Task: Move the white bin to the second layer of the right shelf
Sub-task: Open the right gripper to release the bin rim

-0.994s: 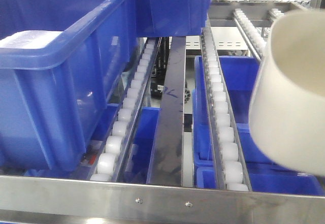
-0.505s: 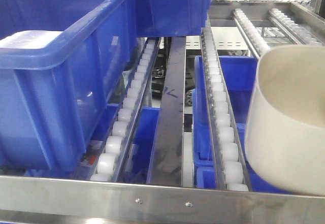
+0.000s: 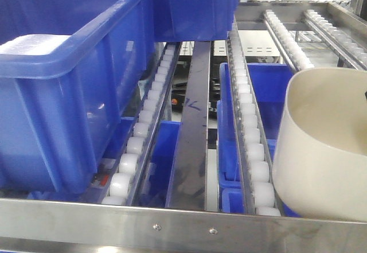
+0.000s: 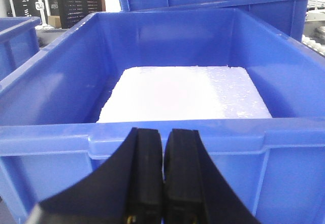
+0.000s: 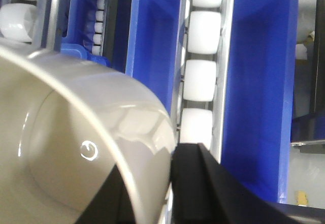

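The right hand (image 5: 152, 193) was clamped on the rim of the one white bin (image 3: 327, 144), tilted low over the right shelf second layer (image 3: 252, 150), just behind its front rail (image 3: 183, 224). Its base risked catching a roller lane and tipping. The left hand (image 4: 163, 178), fingers together, hung before a blue crate (image 4: 167, 132). Farther back, two blue crates sat on the level below.

Lighting's bright and even across all three views, looks like overhead indoor light, no hard shadows. The white bin (image 5: 76, 148) picks up glossy highlights inside in the right wrist view, and it's soft and out of focus that close up. The steel front rail (image 3: 172, 224) has a dull sheen, no harsh glare. The white slab (image 4: 185, 94) in the blue crate (image 4: 51, 132) is nearly blown out.
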`<state>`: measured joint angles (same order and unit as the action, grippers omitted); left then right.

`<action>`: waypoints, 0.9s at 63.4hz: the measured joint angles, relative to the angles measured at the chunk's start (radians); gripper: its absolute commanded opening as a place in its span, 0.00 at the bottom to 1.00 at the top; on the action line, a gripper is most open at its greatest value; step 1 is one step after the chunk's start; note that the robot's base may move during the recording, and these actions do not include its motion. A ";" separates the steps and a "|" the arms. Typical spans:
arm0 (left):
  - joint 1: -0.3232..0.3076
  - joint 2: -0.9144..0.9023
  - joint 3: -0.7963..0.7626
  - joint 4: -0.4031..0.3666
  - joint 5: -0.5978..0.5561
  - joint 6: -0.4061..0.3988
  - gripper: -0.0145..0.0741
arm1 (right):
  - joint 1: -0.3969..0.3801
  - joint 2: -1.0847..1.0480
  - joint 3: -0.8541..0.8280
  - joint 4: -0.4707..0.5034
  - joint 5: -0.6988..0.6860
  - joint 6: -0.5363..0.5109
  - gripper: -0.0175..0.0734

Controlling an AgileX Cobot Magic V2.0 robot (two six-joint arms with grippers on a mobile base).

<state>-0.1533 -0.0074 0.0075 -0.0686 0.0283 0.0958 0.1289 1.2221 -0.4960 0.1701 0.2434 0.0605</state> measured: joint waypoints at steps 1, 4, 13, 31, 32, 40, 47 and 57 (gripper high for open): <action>0.000 0.000 0.000 0.000 0.000 0.000 0.26 | 0.000 0.000 0.000 0.000 0.000 0.000 0.25; 0.000 0.000 0.000 0.000 0.000 0.000 0.26 | 0.000 0.000 0.000 0.000 -0.002 0.000 0.25; 0.000 0.000 0.000 0.000 0.000 0.000 0.26 | 0.000 0.000 0.000 0.000 -0.008 0.000 0.26; 0.000 0.000 0.000 0.000 0.000 0.000 0.26 | 0.000 0.000 0.000 0.000 -0.010 0.000 0.26; 0.000 0.000 0.000 0.000 0.000 0.000 0.26 | 0.000 0.000 0.000 0.000 -0.010 0.000 0.26; 0.000 0.000 0.000 0.000 0.000 0.000 0.26 | 0.000 0.000 0.000 0.000 -0.012 0.000 0.26; 0.000 0.000 0.000 0.000 0.000 0.000 0.26 | 0.000 0.000 0.000 0.000 -0.014 0.000 0.26; 0.000 0.000 0.000 0.000 0.000 0.000 0.26 | 0.000 0.000 0.000 0.000 -0.014 0.000 0.27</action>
<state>-0.1533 -0.0074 0.0075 -0.0686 0.0283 0.0958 0.1289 1.2218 -0.4960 0.1701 0.2294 0.0605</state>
